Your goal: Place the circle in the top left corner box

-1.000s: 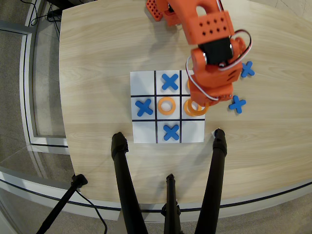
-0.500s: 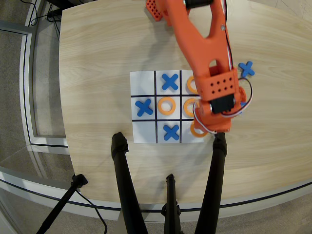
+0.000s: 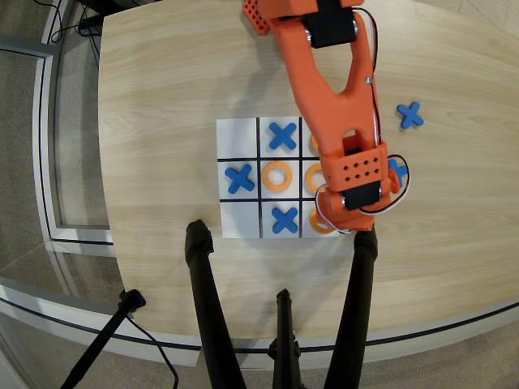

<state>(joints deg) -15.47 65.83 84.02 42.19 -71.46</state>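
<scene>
Over the lower right cell [image 3: 321, 219] of the white sheet [image 3: 237, 225], as the overhead view showed it, the orange arm [image 3: 328, 89] reached down from the top edge of the counter [image 3: 162, 73]. Wrist block hid the jaws [image 3: 331, 224] almost entirely; whether they were wide or narrow, cannot tell. An orange circle [image 3: 319, 222] showed as a partial arc just under and left of the jaws, over that lower right cell; grip or mere contact not readable.

Compared with half a second before: the wrist had drawn slightly down and left, and the arc of the circle now sat more inside the cell than at its outer corner. A full second before, the arm was over the middle right cell, well up from where the jaws now stood.

Left of the jaws: a blue X [image 3: 285, 220] in the bottom middle cell. Up and left: a second ring [image 3: 277, 176] in the centre cell, an X [image 3: 240, 178] in the middle left cell, an X [image 3: 282, 135] in the top middle cell. Rings in the right column mostly covered by the arm. Far up and right of the jaws, one loose X [image 3: 410, 115] on bare counter; another X [image 3: 398, 167] peeked out just right of the wrist.
</scene>
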